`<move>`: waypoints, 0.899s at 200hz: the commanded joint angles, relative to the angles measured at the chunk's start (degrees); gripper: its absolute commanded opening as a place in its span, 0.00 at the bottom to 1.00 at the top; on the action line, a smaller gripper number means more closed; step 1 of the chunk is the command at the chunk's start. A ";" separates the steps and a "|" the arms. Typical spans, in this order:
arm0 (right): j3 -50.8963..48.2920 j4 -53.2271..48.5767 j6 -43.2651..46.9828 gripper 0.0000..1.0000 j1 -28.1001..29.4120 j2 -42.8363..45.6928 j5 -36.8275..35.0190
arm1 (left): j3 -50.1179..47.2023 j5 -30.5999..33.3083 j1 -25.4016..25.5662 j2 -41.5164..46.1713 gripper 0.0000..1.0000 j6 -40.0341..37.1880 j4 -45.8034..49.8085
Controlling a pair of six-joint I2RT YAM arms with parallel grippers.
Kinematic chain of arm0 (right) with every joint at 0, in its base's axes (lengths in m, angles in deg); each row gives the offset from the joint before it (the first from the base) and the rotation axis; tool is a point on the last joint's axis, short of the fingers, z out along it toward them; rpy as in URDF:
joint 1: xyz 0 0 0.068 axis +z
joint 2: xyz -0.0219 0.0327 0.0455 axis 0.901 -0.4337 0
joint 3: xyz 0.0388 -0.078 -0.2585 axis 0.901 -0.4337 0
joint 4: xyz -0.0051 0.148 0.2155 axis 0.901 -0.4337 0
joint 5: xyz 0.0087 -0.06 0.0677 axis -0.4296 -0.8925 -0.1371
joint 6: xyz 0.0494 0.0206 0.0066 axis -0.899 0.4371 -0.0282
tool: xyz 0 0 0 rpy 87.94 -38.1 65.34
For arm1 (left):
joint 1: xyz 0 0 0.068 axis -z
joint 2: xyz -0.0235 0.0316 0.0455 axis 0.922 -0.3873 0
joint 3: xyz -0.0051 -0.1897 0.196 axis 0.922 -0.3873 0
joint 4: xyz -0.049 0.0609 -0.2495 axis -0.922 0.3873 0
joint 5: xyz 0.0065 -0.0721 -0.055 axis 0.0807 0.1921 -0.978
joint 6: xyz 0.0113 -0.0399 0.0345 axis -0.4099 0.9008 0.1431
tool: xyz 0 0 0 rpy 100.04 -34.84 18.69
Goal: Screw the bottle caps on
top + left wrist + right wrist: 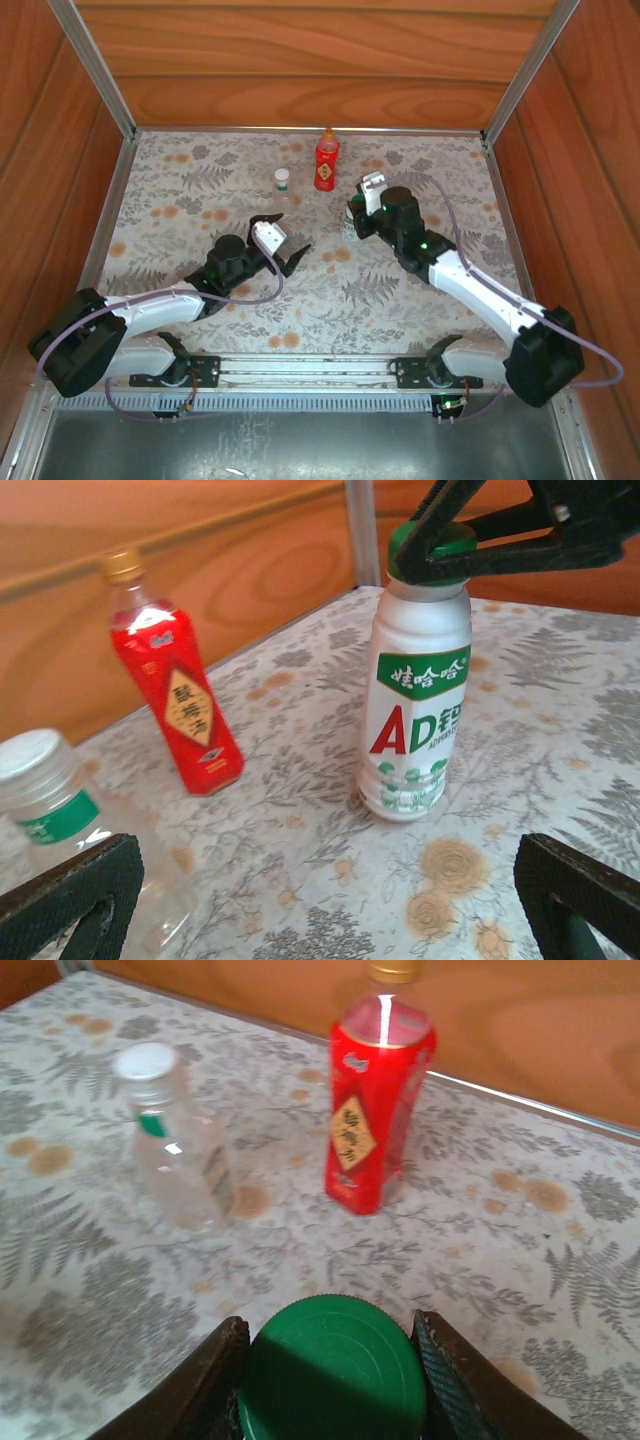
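The white bottle with a green-lettered label stands upright on the floral table. My right gripper is shut on its green cap from the side, slanting down, one finger pressed to each side; from the left wrist view the same cap sits pinched on the bottle's neck. The red bottle with a gold cap stands at the back. The short clear bottle with a white cap stands to its left. My left gripper is open and holds nothing, a short way left of the white bottle.
Wooden walls with metal corner posts close in the floral table on three sides. The arms' mounting rail runs along the near edge. Bare table lies between the left gripper and the white bottle.
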 commanded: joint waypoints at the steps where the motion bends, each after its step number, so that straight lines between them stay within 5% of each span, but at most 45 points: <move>1: 5.43 2.84 0.83 0.31 -2.46 -4.45 -0.47 | -0.90 5.12 -0.26 -0.32 1.00 4.06 -0.58; 85: 15.12 0.36 0.93 0.40 -6.81 -17.15 6.65 | -0.82 3.78 -0.25 -1.11 1.00 4.16 -0.49; 180: 14.25 -0.56 3.90 0.76 -6.81 -10.23 5.29 | -2.19 6.59 -5.03 1.59 1.00 2.71 0.06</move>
